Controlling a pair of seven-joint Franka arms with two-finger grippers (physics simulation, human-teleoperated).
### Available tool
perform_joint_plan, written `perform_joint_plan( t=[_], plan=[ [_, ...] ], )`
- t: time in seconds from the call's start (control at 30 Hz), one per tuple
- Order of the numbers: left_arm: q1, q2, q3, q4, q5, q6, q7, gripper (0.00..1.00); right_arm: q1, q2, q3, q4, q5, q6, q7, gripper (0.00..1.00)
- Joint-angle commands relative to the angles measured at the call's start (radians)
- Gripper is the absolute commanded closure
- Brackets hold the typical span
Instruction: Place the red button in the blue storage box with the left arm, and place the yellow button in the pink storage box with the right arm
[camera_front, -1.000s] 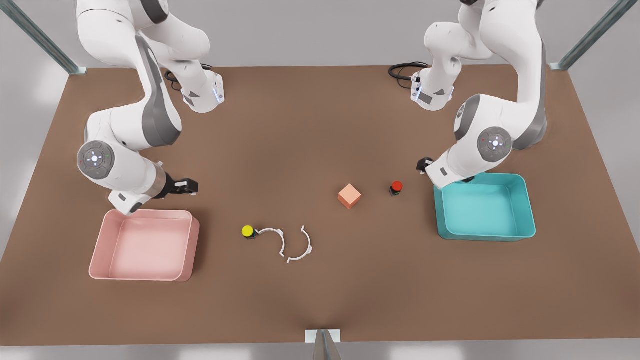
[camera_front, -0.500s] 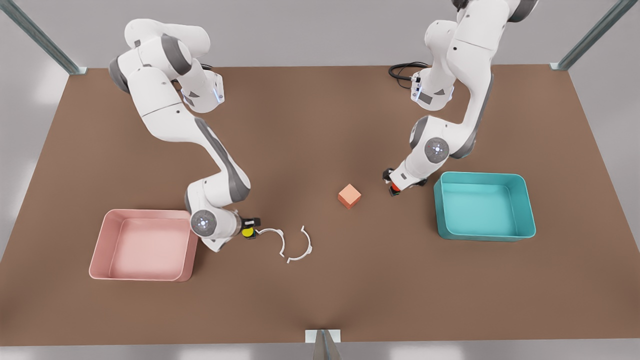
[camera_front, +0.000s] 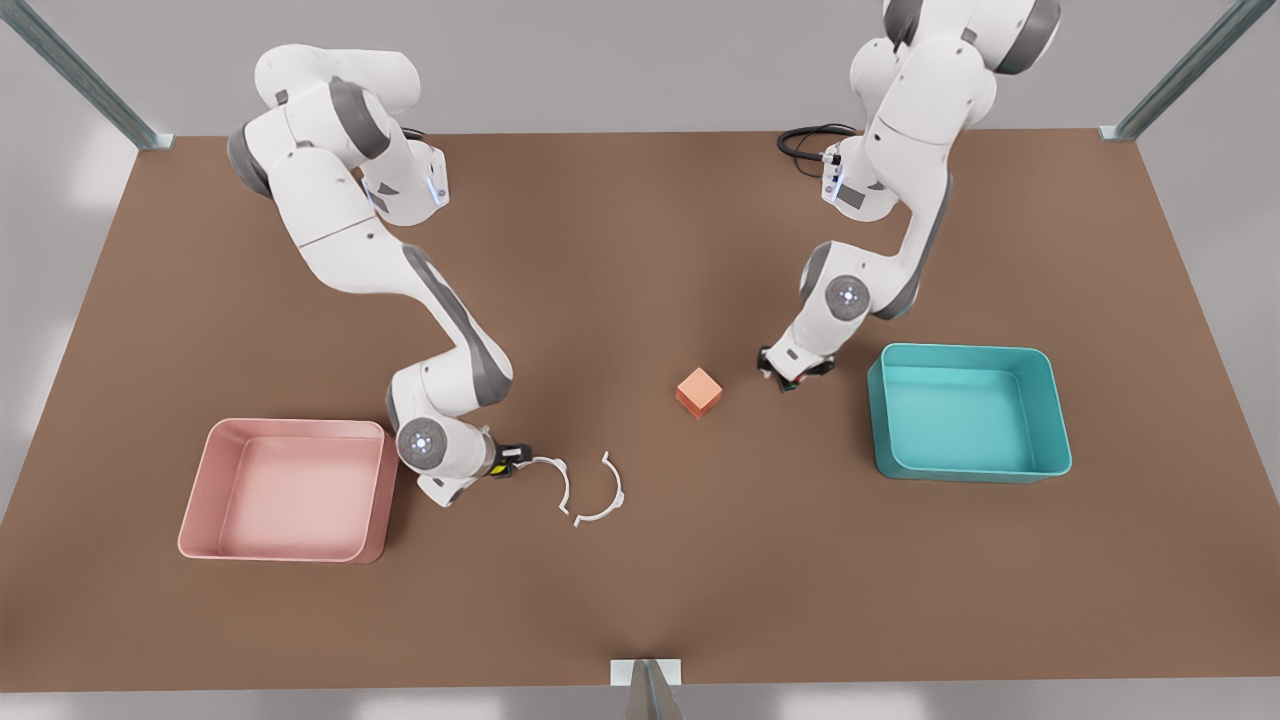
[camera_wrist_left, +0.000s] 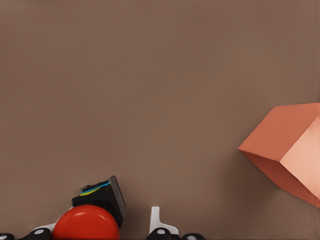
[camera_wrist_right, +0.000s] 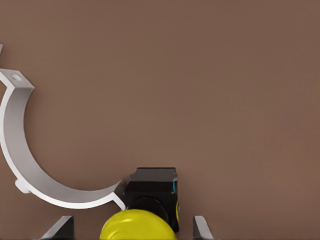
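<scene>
Both end effectors now lower: red button between left's spread fingers, yellow button between right's.

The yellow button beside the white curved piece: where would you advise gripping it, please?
Grip the yellow button by its square black base, coming from above. Its flat sides suit the right gripper, whose fingers already straddle it. Keep off the touching white curved piece.

I'm seeing a matt brown table, smooth and even. The pink storage box and blue storage box look like smooth plastic with a soft sheen. The red button and yellow button have glossy caps on matt black bases. The orange cube looks matt; the white curved piece reads as satin plastic.
</scene>
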Motion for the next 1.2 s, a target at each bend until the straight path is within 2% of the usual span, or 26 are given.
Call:
perform_joint_plan(
  t=[0.0, 0.03, 0.07, 0.17, 0.3, 0.4, 0.5, 0.6, 0.7, 0.8, 0.87, 1.0, 1.03, 1.07, 1.17],
  plan=[
    [-0.004, -0.003, 0.000, -0.006, 0.000, 0.038, -0.105, 0.30, 0.000, 0.002, 0.000, 0.000, -0.006, 0.017, 0.005, 0.20],
    [-0.004, -0.002, 0.000, -0.009, 0.000, 0.039, -0.105, 0.34, 0.000, 0.002, 0.000, 0.000, -0.006, 0.018, 0.002, 0.26],
    [-0.004, -0.002, 0.000, -0.012, 0.000, 0.039, -0.106, 0.36, 0.000, 0.002, 0.000, 0.000, -0.006, 0.017, 0.002, 0.28],
    [-0.004, 0.000, 0.000, -0.012, 0.000, 0.038, -0.112, 0.51, -0.002, 0.002, 0.000, 0.000, -0.006, 0.017, 0.000, 0.42],
    [-0.003, -0.046, 0.000, -0.012, 0.000, 0.024, -0.120, 0.53, -0.002, 0.002, 0.000, 0.000, -0.006, 0.017, 0.002, 0.48],
    [0.009, -0.129, 0.005, -0.012, 0.002, -0.045, -0.109, 0.53, -0.003, 0.002, 0.000, 0.000, -0.006, 0.015, 0.000, 0.49],
    [0.170, -0.319, 0.006, -0.009, 0.003, -0.305, 0.120, 0.53, 0.000, -0.009, 0.002, 0.007, -0.006, 0.006, 0.006, 0.48],
    [0.405, -0.414, 0.011, 0.020, 0.003, -0.526, 0.476, 0.53, -0.002, -0.061, 0.002, 0.010, -0.006, -0.002, 0.005, 0.48],
    [0.597, -0.390, 0.046, 0.098, 0.008, -0.616, 0.832, 0.53, -0.009, -0.131, -0.011, 0.010, -0.007, -0.035, 0.000, 0.48],
    [0.598, -0.243, 0.134, 0.216, 0.011, -0.616, 0.974, 0.53, -0.074, -0.182, -0.011, 0.014, -0.007, -0.077, -0.098, 0.48],
    [0.600, -0.128, 0.135, 0.276, 0.011, -0.614, 0.987, 0.52, -0.111, -0.217, -0.009, 0.017, -0.104, -0.100, -0.136, 0.48],
    [0.586, -0.079, 0.134, 0.293, 0.003, -0.609, 0.980, 0.52, -0.212, -0.222, -0.012, 0.053, -0.165, -0.167, -0.349, 0.47],
    [0.591, -0.051, 0.134, 0.298, 0.000, -0.605, 0.984, 0.17, -0.238, -0.217, -0.012, 0.057, -0.164, -0.167, -0.409, 0.47],
    [0.595, -0.033, 0.134, 0.299, -0.002, -0.603, 0.984, 0.00, -0.256, -0.214, -0.014, 0.057, -0.164, -0.167, -0.440, 0.47],
    [0.586, -0.029, 0.134, 0.301, 0.000, -0.608, 0.952, 0.00, -0.319, -0.196, -0.012, 0.057, -0.159, -0.166, -0.547, 0.47]
  ],
)
